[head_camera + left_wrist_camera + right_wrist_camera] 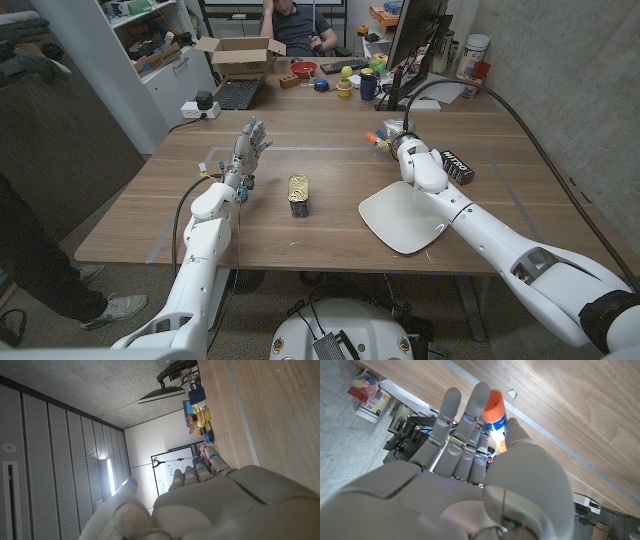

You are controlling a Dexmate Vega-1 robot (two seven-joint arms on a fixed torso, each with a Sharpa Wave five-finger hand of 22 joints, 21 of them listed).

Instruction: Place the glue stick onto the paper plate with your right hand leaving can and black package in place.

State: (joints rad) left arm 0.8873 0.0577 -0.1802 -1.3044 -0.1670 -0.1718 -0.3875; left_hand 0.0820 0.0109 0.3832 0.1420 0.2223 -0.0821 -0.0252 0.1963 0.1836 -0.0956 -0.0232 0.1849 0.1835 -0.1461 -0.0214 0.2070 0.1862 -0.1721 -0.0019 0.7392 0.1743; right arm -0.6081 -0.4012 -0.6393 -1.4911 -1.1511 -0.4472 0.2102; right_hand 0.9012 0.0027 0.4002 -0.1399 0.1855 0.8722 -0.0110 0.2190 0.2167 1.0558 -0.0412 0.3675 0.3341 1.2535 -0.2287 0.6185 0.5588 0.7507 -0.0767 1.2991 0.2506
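Presently, on the wooden desk (330, 165):

Glue stick (495, 419): orange cap, white and blue body. Held between the fingers (478, 402) and thumb of the right robot hand (392, 141), at about 1 o'clock from desk centre, just beyond the plate's far edge. In the head view the orange cap and part of the body show beside that robot hand.

Paper plate (400, 217): white, at 4 o'clock, under the right forearm.

Can (298, 193): upright, gold lid, dark label, near desk centre, well apart from both robot hands.

Black package (456, 166): at 3 o'clock, just beside the right forearm, beyond the plate.

Left robot hand (249, 147): at 10 o'clock, raised, fingers spread and pointing forward, holding nothing.

Background: open cardboard box (240, 53), monitor (413, 38), a seated person (296, 22) beyond the desk.
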